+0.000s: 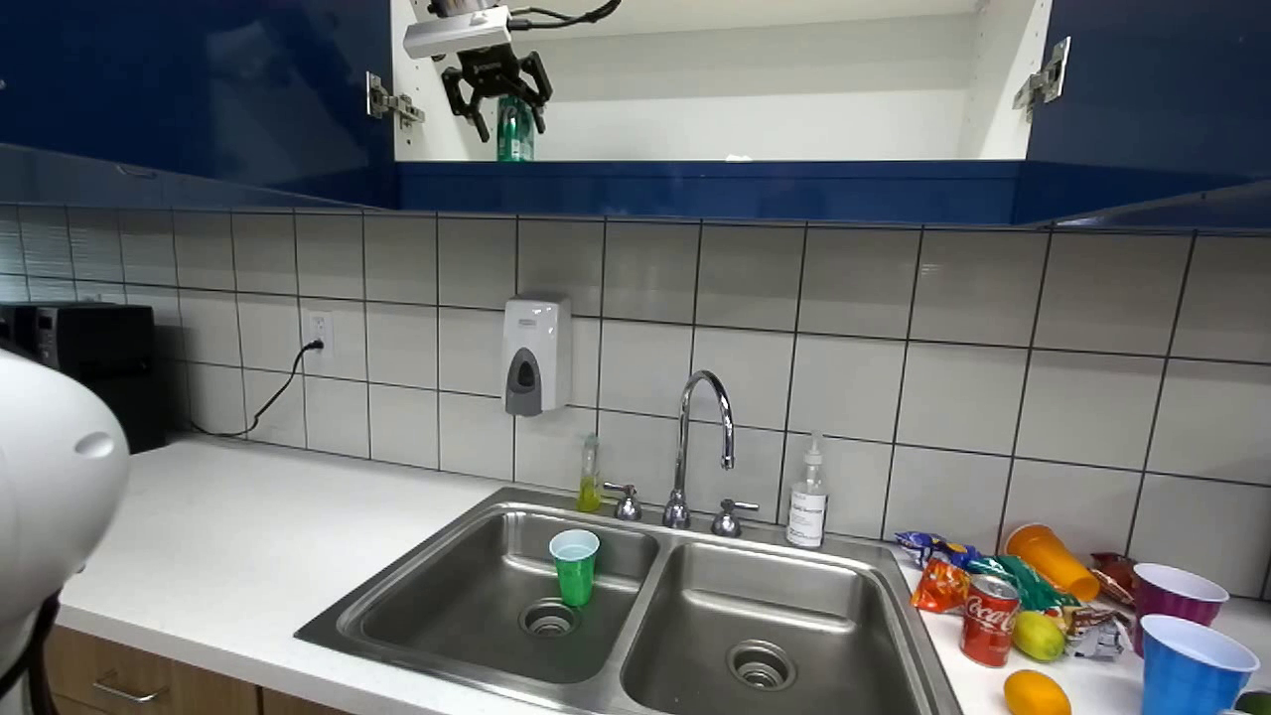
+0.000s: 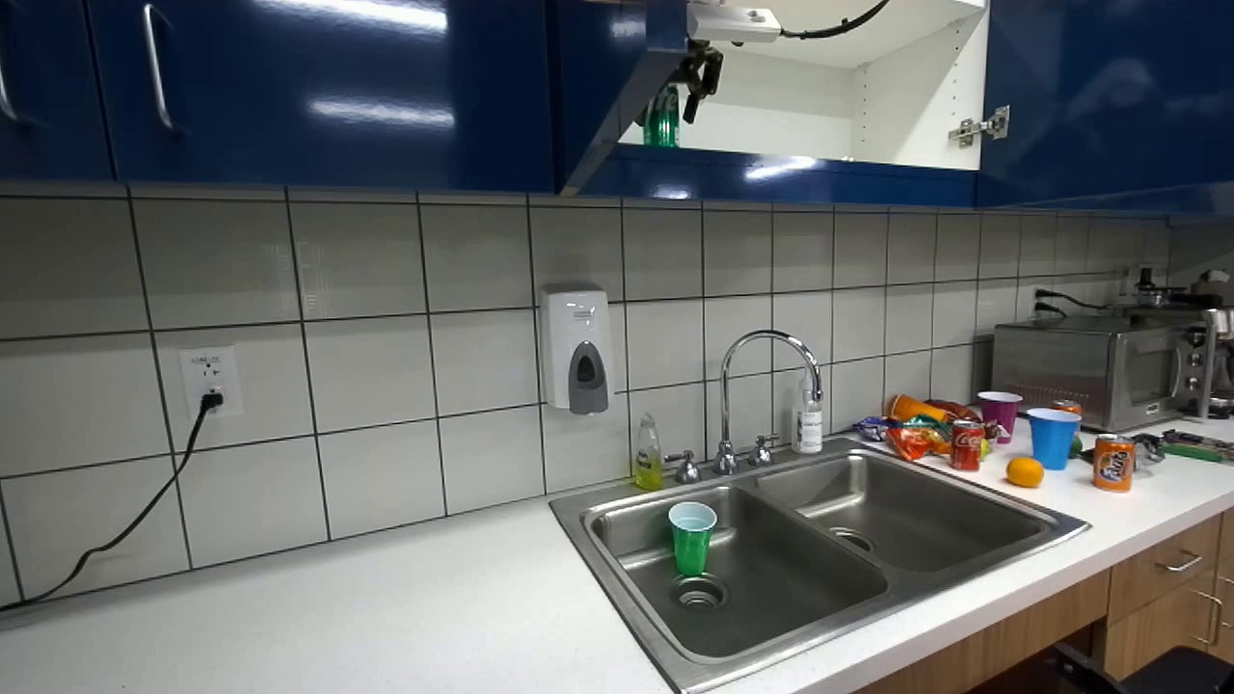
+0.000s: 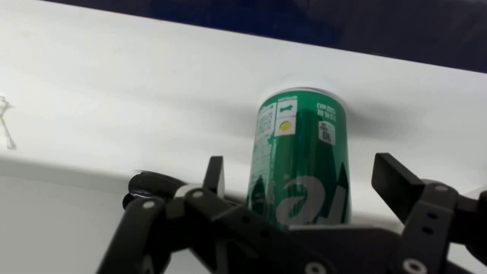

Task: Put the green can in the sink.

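Observation:
The green can [image 1: 514, 146] stands upright on the shelf of the open blue cabinet, near its left end. It also shows in an exterior view [image 2: 661, 121], partly behind the cabinet door, and large in the wrist view [image 3: 300, 152]. My gripper [image 1: 512, 132] is at the can from above. In the wrist view my gripper [image 3: 299, 158] is open, one finger on each side of the can, with gaps on both sides. The can's upper part is hidden behind the gripper. The steel double-basin sink [image 1: 320, 628] is below; it also shows in an exterior view [image 2: 619, 600].
The cabinet's blue lower lip [image 1: 695, 189] runs in front of the shelf. An open cabinet door [image 2: 617, 96] is close beside my gripper. A green cup [image 1: 574, 581] stands in the left basin. The faucet [image 1: 685, 447] rises behind the sink. A red can [image 1: 989, 621] and cups are right.

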`<move>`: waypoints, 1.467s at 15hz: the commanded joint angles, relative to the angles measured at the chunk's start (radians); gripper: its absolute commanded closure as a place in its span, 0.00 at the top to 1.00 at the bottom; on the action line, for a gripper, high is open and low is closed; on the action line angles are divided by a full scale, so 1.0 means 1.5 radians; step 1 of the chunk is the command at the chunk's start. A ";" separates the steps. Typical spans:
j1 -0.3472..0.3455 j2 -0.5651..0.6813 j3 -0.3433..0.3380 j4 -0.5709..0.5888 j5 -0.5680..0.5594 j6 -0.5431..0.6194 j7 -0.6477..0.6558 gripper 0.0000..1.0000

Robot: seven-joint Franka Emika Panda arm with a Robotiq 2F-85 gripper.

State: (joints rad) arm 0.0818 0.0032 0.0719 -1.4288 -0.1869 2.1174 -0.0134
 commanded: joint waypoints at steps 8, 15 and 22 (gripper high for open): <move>0.000 0.013 0.000 0.019 -0.011 0.010 0.009 0.51; -0.001 0.012 -0.002 0.017 -0.007 0.010 0.005 0.39; -0.007 0.004 -0.014 0.021 -0.006 -0.038 0.011 0.39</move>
State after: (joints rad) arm 0.0798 0.0055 0.0583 -1.4194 -0.1866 2.1073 -0.0102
